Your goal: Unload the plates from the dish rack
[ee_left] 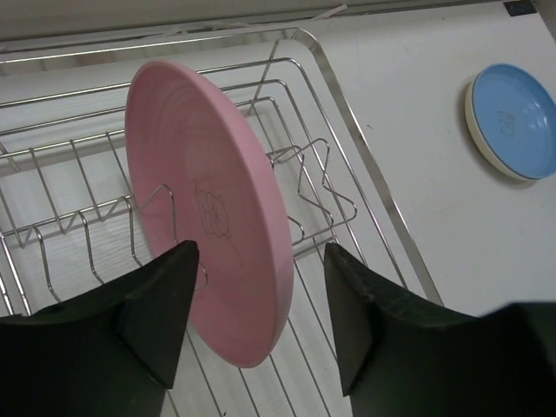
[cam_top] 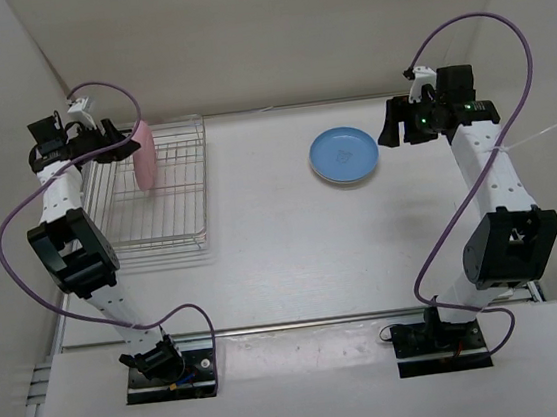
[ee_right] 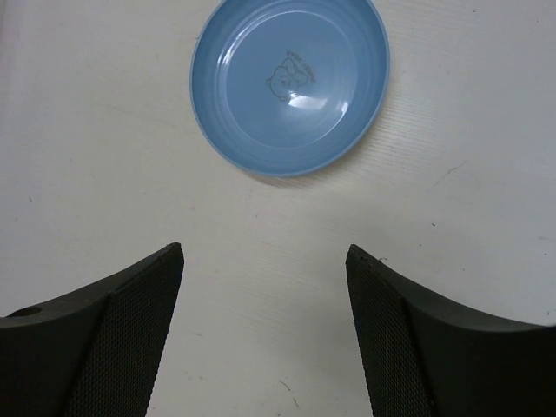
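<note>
Pink plate stands on edge in dish rack. Left pincer is spread, straddling its rim. Blue plate lies flat on table. Right pincer is spread nearby.

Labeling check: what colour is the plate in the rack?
Pink plate; left wrist view shows it best.

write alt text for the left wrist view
A round pink plate stands on edge in a silver wire dish rack, with the black fingers of the open left gripper on either side of its lower rim. A round blue plate lies flat on the white table at upper right.
</note>
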Motion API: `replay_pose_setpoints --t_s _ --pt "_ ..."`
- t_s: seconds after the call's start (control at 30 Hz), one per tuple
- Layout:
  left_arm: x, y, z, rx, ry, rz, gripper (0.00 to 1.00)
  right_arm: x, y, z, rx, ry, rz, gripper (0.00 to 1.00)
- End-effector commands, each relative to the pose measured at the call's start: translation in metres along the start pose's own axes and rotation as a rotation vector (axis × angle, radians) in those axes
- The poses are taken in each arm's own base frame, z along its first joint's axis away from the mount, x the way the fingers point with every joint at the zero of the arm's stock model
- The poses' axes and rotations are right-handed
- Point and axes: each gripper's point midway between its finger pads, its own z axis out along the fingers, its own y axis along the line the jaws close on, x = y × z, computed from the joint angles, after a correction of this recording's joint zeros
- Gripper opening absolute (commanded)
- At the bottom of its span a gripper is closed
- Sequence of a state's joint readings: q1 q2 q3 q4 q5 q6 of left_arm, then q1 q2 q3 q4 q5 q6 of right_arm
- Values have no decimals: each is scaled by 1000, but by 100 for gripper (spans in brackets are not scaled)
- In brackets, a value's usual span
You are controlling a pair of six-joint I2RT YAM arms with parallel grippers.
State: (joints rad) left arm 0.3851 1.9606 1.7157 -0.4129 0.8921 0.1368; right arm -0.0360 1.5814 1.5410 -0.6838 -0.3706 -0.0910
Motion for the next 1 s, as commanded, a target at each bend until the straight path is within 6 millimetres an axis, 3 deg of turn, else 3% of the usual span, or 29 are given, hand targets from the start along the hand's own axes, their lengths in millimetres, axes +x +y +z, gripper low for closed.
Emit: replay_pose_setpoints --t_s 0.0,0.07,0.27,0.33,0.4,0.5,0.53,0.57,0.7,0.9,0.97 --pt "-19 -11 -4 56 -40 31 69 -13 10 -10 -22 -50 -45 79" --pt "-5 -6 1 60 -11 -8 69 -13 10 -10 -22 -50 -45 79" --pt "2 -2 5 63 6 -32 69 -13 10 -10 -22 -50 -45 78" --pt "5 0 7 64 12 -39 58 -13 10 -10 -22 -50 -45 78" --pt "1 0 7 63 6 -31 37 -13 10 -10 -22 -50 -45 78" --pt "4 0 7 65 19 -49 20 -13 10 -10 -22 -50 -45 78" --pt "1 0 6 64 14 -42 18 -13 10 -10 -22 -50 -45 78" --pt "-3 -2 4 63 8 -34 11 -8 8 -5 -24 -34 -37 78" --pt "-9 -13 -3 82 13 -36 11 -8 8 -5 -24 -34 -37 78" --pt "-51 -54 -37 98 -43 37 11 -7 8 -4 -25 -25 -24 78" --pt "-71 -78 -55 114 -83 80 11 -8 10 -4 -34 -26 -24 78"
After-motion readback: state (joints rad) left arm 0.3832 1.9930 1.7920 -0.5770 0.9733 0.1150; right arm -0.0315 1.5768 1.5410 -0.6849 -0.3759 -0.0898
